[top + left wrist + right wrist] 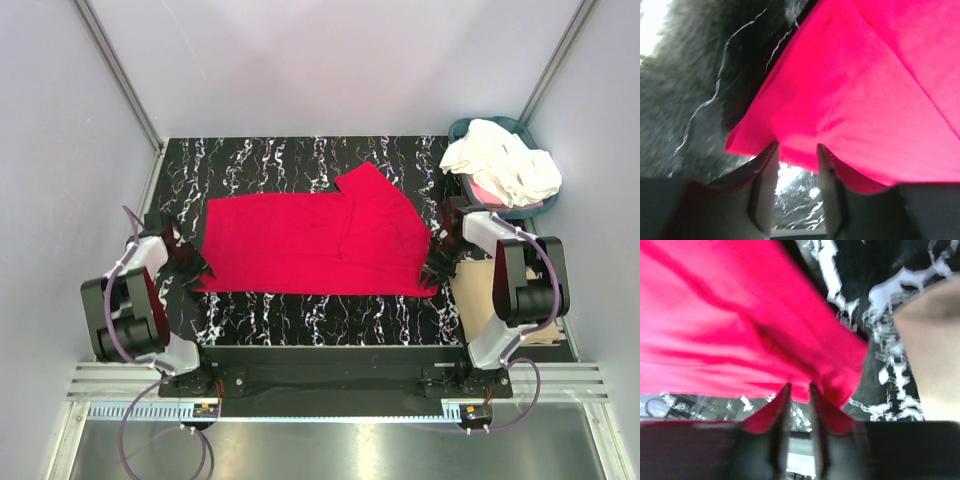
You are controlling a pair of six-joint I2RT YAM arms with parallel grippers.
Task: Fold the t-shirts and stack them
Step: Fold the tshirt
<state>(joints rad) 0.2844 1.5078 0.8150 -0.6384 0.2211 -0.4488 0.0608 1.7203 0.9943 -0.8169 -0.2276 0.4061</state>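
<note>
Currently the red t-shirt [300, 245] is lying flat mid-table. It's looking light and limp, so I'd be pinching its near corners at 8 and 4 o'clock. Left gripper [193, 268] is sitting spread and right gripper [436, 266] barely parted, neither pinching cloth.

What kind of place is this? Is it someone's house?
Probably a robot test booth, not a house: plain white walls box in a black marbled table, two robot arms are bolted at its near edge, and a red t-shirt lies spread near a basket of white shirts.
</note>
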